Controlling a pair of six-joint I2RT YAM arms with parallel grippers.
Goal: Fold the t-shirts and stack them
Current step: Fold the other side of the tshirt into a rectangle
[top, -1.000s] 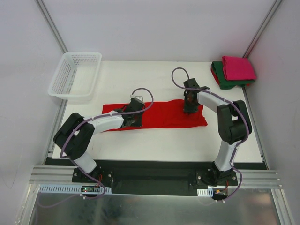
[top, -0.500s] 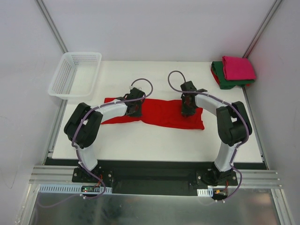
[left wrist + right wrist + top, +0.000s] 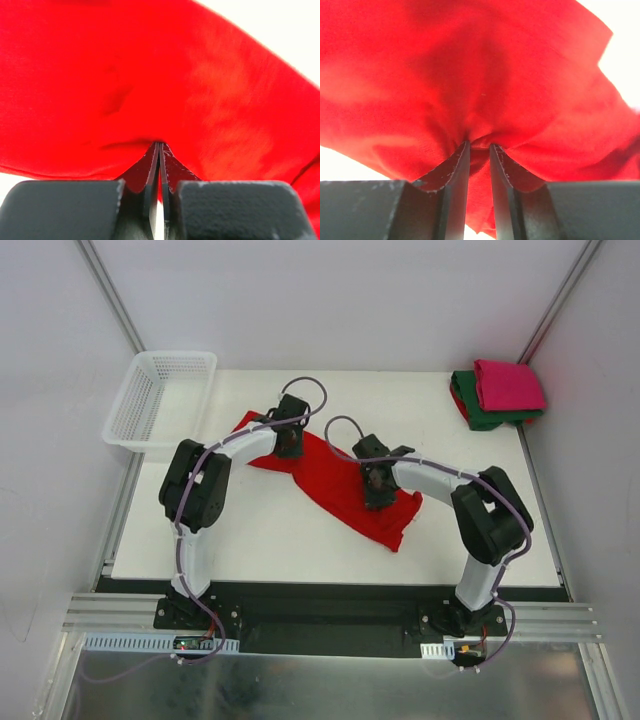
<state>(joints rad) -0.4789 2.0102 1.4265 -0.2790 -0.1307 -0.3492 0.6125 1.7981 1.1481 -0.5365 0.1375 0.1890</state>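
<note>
two grippers pinching one red t-shirt (image 3: 335, 490) on the white table (image 3: 250, 535)
left gripper (image 3: 159, 145) is clamped tight on a thin fold at the shirt's far-left end; right gripper (image 3: 479, 146) pinches a thicker bunch of the same cloth toward its near-right end, jaws kept slightly apart by it. the shirt lies diagonally across the table's middle. the magenta-pink t-shirt (image 3: 508, 383) sits folded on the dark green t-shirt (image 3: 478, 416) at the far right corner.
</note>
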